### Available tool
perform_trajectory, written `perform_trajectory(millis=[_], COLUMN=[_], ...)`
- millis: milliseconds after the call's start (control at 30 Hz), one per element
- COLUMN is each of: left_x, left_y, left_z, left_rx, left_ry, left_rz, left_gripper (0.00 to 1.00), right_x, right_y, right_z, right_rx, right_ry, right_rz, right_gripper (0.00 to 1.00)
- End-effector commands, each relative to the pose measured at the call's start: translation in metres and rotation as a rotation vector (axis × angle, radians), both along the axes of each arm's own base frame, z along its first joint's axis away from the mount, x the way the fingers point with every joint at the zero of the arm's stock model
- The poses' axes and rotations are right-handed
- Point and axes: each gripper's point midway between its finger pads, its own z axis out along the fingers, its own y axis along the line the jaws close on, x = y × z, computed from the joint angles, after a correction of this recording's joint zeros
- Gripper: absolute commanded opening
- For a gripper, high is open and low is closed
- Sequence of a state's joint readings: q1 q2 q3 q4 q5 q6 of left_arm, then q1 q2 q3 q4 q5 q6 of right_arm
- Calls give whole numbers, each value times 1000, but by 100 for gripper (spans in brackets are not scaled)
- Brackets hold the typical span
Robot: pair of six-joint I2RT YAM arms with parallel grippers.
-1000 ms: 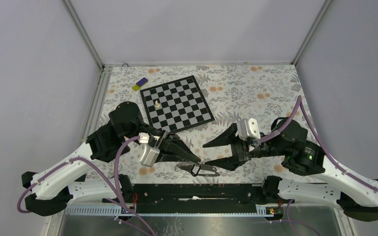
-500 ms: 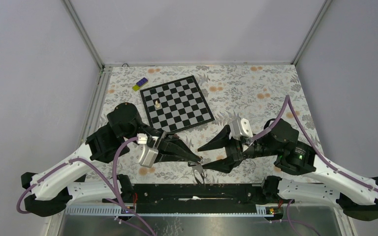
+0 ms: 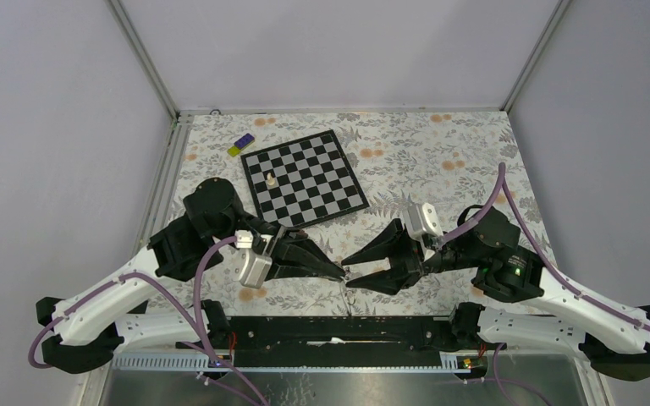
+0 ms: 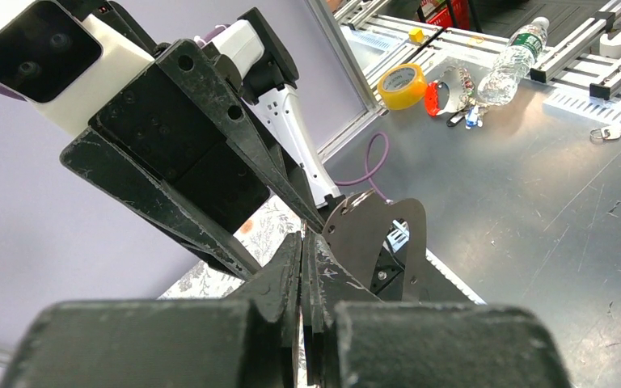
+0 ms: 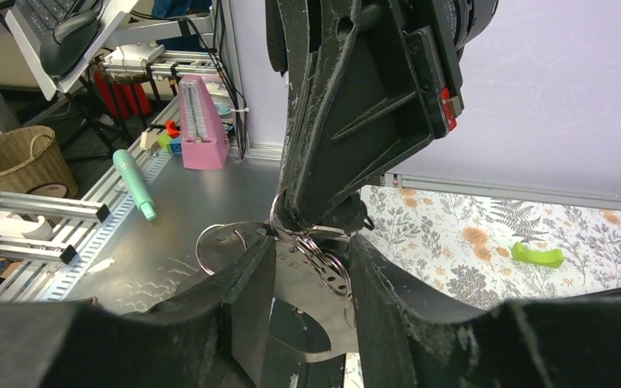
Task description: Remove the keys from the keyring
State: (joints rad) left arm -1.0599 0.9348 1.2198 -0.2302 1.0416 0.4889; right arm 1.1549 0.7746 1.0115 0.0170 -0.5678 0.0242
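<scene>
Since the small flat silvery metal keys (image 4: 360,230) and the thin coiled wire keyring (image 5: 323,260) are light, stiff and slick, they will likely swing and twist at any nudge. The sprung coils should also resist being pried apart. Both hang in the air over the near part of the flower-patterned tablecloth (image 3: 440,161), between the two arms. The black two-finger left gripper (image 4: 303,263) has its fingers pressed together, pinching the keyring at the top of the bunch. The black right gripper (image 3: 346,275) stands spread, one finger on either side of the dangling metal; whether a pad touches it I cannot tell. A sound hold, I judge, is flat across a key's broad head, close under the ring, so the key can be worked round the coil. A grip on the wire itself would probably slip. The left fingertips crowd the ring and leave little room. Well apart on the cloth lie a black-and-white chessboard (image 3: 305,178) bearing a small white chess piece (image 3: 269,179), and a small blue-and-yellow block (image 3: 240,145); none of them obstructs. The black rail (image 3: 338,330) at the near edge runs close by the bunch.
</scene>
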Motion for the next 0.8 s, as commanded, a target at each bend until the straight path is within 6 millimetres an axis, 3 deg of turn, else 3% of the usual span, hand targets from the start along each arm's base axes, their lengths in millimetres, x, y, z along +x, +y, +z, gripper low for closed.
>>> perform_trajectory(millis=[0, 467, 767], left_x=[-2, -2, -2], left_y=[4, 6, 6], left_z=[17, 22, 23], left_rx=[-75, -90, -92], left_ry=[-43, -49, -52], left_rz=[4, 16, 11], left_gripper=[0, 0, 0], right_x=[-2, 1, 5], right_y=[-2, -3, -4], right_z=[11, 3, 7], right_rx=[46, 10, 23], right_ry=[-18, -21, -52], right_rz=[9, -12, -35], right_gripper=[45, 36, 21])
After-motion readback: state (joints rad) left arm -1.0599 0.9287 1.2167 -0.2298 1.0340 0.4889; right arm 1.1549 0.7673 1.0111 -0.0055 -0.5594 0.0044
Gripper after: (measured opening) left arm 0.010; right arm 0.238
